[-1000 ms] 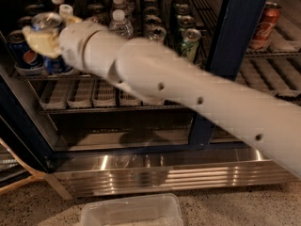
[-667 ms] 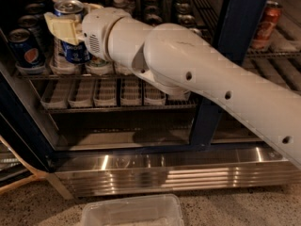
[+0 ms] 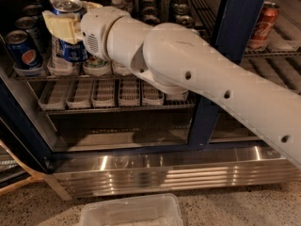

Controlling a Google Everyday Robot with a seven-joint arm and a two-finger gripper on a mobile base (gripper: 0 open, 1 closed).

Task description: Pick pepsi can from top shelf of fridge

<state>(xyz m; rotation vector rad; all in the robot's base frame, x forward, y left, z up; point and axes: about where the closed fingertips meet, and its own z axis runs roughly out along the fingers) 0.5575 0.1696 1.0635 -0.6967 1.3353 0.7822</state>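
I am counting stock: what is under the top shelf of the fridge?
A lower rack with clear lane trays, seemingly empty; the arm covers its right part. Above, the pincer grips the pepsi can.

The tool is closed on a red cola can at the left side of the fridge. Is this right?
Not quite. The camera view shows the tool closed on the blue pepsi can, not a red cola can, at the left side of the fridge. The red cola can stands apart at the far right.

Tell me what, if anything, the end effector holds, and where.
At the top shelf, the end effector grips the pepsi can around its upper side, below the rim.
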